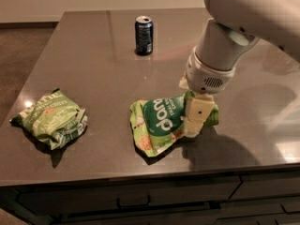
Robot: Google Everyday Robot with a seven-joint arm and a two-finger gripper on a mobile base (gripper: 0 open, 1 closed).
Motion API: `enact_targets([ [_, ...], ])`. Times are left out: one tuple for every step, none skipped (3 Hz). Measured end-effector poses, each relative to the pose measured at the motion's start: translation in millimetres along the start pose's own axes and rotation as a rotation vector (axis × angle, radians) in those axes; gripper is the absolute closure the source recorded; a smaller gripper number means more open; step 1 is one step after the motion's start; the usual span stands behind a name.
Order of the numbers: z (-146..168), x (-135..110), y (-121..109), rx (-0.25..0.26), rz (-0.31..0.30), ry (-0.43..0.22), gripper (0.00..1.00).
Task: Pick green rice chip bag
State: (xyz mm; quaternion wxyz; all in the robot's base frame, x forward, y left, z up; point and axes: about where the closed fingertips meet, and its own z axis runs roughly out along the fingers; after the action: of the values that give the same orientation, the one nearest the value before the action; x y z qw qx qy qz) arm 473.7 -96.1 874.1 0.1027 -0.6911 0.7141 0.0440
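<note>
The tool point(194, 125) hangs from the pale arm point(220, 46) at the right of the counter point(93, 60), down on the right end of the green rice chip bag point(159, 123). It is still spread, not yet pinching the bag. At the far left lies a duller olive-green bag point(50, 118). A dark soda can point(144, 35) stands upright at the back. The green rice chip bag lies crumpled near the front edge, well apart from both.
</note>
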Motion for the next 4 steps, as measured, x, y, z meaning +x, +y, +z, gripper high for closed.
enact_targets([
  [2, -8, 3, -0.029, -0.041, -0.009, 0.5],
  [-5, -15, 4, -0.058, -0.074, -0.014, 0.75],
  [-21, -23, -1, -0.093, -0.112, -0.044, 0.97],
  [-47, -33, -14, -0.1, -0.14, -0.081, 1.0],
])
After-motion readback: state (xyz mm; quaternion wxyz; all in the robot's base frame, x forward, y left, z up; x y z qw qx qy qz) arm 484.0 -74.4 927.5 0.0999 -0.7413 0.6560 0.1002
